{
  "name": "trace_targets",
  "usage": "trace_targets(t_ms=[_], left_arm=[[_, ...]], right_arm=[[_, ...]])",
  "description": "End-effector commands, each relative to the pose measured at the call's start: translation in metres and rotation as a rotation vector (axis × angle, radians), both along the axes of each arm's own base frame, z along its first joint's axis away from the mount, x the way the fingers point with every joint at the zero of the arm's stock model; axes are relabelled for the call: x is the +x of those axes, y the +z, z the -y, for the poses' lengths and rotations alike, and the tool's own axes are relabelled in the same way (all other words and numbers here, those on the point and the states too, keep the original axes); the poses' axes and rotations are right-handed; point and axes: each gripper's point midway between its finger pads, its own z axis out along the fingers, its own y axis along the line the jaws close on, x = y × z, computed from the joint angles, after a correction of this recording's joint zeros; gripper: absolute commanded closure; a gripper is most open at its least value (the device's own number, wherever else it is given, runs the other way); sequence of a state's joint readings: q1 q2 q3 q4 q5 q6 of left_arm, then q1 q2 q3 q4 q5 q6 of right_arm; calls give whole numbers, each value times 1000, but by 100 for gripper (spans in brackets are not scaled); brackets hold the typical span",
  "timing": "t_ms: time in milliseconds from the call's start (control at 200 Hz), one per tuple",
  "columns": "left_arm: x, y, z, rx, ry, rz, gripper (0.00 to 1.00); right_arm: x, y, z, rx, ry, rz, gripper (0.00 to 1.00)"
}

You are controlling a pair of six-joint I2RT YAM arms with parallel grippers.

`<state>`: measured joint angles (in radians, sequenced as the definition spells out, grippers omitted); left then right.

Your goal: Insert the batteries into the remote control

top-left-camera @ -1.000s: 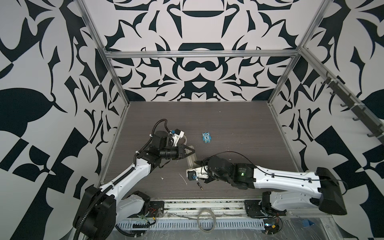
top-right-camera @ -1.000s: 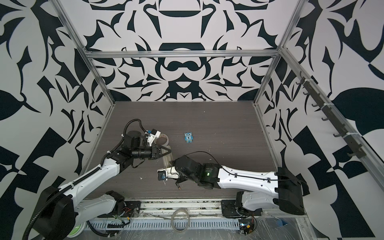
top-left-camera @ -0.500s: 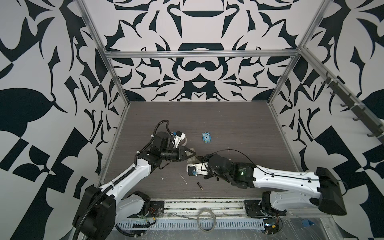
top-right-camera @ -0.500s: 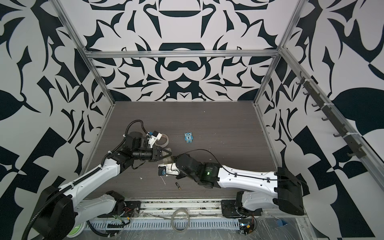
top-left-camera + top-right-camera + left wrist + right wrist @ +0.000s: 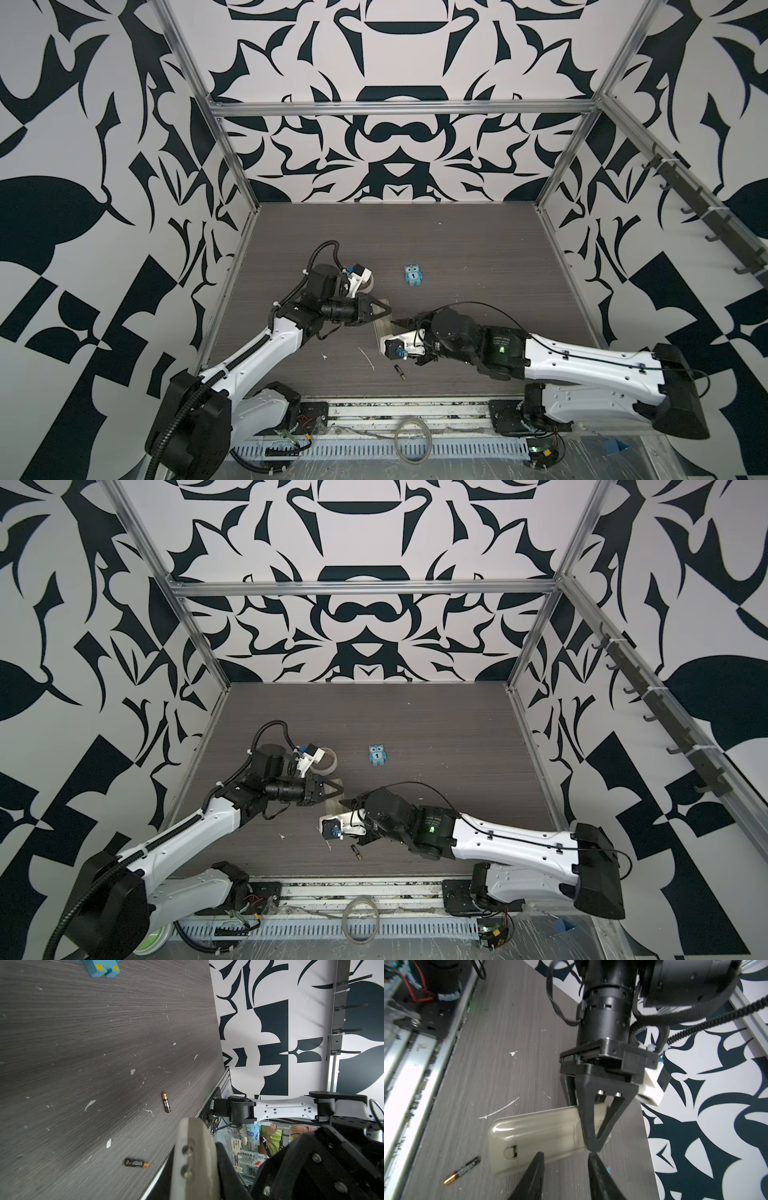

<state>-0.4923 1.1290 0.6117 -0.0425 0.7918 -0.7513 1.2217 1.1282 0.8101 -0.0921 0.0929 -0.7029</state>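
Batteries [image 5: 165,1102] on table [image 5: 83,1043], outside remote control [image 5: 537,1132]

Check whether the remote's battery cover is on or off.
On. The right wrist view shows the back of the remote: cover flush, latch tab seated, no open compartment; a battery lies loose beside it.

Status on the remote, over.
Left gripper shut on remote end; right gripper open by its cover. Cover on. Both batteries loose on table.
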Motion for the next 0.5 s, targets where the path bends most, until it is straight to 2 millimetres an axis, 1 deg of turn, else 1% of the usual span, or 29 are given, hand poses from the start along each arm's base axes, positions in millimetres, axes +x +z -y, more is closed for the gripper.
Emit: trace_targets(t_ms=[0,95,145,300,495], left_arm=[[-5,5,2,-21,-27,7,100],[-5,6,2,-27,-28,10,100],[-5,7,2,-30,-29,11,100],[-6,9,3,-39,-34,13,100],[-6,10,3,-45,-36,14,100]], right_arm=[[-12,-4,-3,7,47,-62,63],[-11,-8,-5,-8,48,-69,70],[-12,-9,-7,-14,55,-75,71],[-12,-13,-9,-25,58,-83,71],[-13,-18,-11,-40,63,-94,69]])
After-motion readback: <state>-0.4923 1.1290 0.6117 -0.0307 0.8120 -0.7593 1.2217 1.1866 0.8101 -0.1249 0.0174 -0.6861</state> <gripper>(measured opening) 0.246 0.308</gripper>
